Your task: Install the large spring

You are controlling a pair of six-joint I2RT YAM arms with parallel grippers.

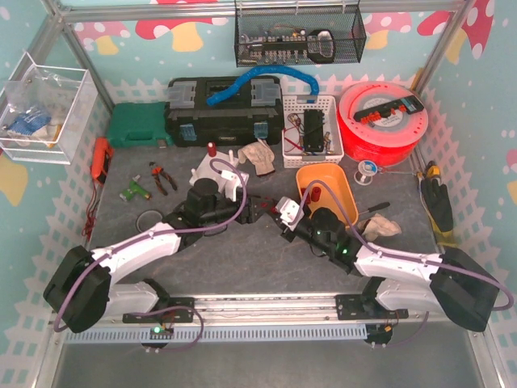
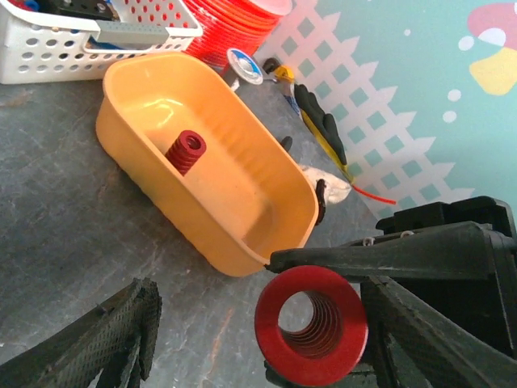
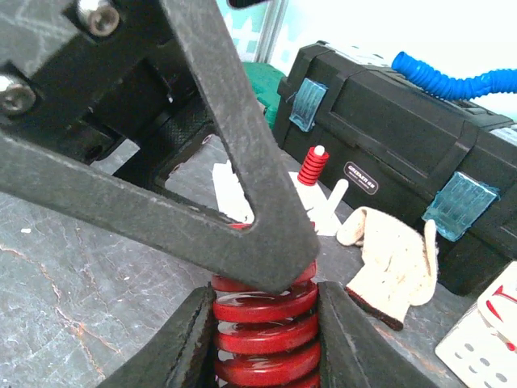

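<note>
With the right gripper point(image 3: 263, 303) clamped on the spring point(image 3: 262, 323) at mid-table and the left gripper point(image 2: 218, 283) gaping beside it, best hold the coils upright and centre them over the bare peg point(image 3: 338, 196).

The large spring point(image 3: 260, 319) is glossy red, with thick flat coils and a hollow round bore. It is clamped at its sides between the right pincer's point(image 3: 262, 343) fingers.

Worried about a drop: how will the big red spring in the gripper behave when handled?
The large spring has thick, close coils: probably stiff and heavy for its size. Its round end suggests rolling if laid sideways. The right gripper pinches curved coils, so slipping seems possible.
</note>
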